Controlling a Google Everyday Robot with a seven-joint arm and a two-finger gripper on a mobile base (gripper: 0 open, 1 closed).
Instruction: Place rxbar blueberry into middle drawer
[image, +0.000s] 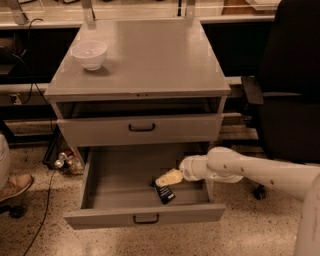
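Observation:
The middle drawer (145, 218) is pulled wide open below the upper drawer (142, 128). The rxbar blueberry (164, 193), a dark blue wrapper with pale print, lies flat on the drawer floor right of centre. My gripper (165, 179), with pale yellowish fingers, reaches in from the right on a white arm and hangs just above and behind the bar. The bar lies free on the drawer floor, no longer held between the fingers.
A white bowl (90, 53) stands on the cabinet top at the back left. A black office chair (287, 95) stands to the right of the cabinet. A shoe (14, 186) and cables lie on the floor at the left.

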